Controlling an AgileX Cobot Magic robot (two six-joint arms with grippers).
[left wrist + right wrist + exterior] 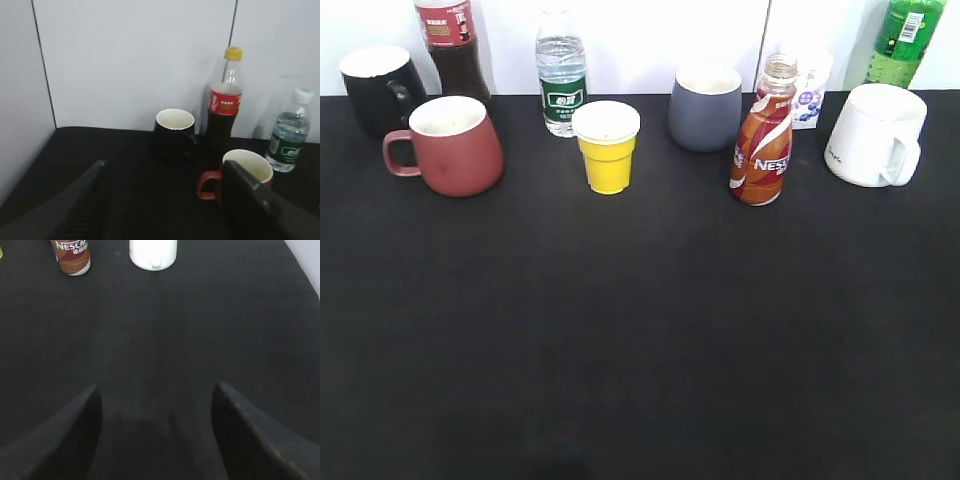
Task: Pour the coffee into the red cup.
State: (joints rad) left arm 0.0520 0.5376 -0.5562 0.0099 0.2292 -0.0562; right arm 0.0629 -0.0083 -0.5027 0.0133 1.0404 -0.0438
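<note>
On the black tabletop (pixel 640 330), far left, I see the squat brick-red matte mug (pixel 455 146), upright, handle leftward. Well to its right stands the small curvy Nescafe coffee bottle (pixel 762 140), uncapped. Left pincer (pixel 165 200) released; right pincer (pixel 156 432) released, both empty.

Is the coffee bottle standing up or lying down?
Standing up. The coffee bottle rests on its base on the black table, neck pointing up, with no cap visible on its mouth.
</note>
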